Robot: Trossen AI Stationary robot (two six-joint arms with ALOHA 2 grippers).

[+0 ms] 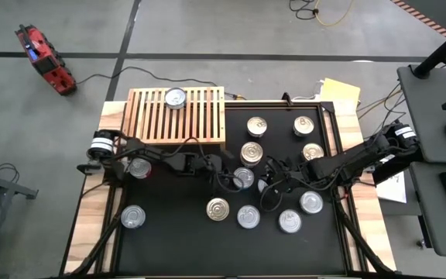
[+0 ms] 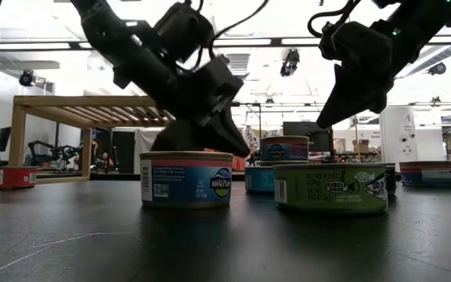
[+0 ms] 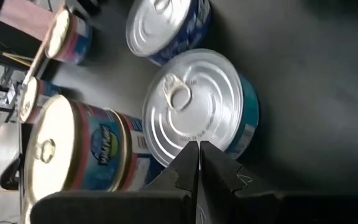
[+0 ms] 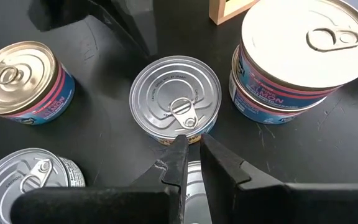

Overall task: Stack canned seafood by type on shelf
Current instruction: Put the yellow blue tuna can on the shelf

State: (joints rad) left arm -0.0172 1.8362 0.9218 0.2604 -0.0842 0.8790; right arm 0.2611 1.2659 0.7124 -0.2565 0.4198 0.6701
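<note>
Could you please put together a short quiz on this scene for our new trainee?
1. How many tins stand on the shelf?
2. True or false: the left gripper is holding a tin.
3. Where do the two stacked salmon tins stand? A: on the shelf. B: on the black mat. C: on the floor.
Key: 1: one tin. 2: false; it is shut and empty, its tips over a silver-lidded tin. 3: B.
</note>
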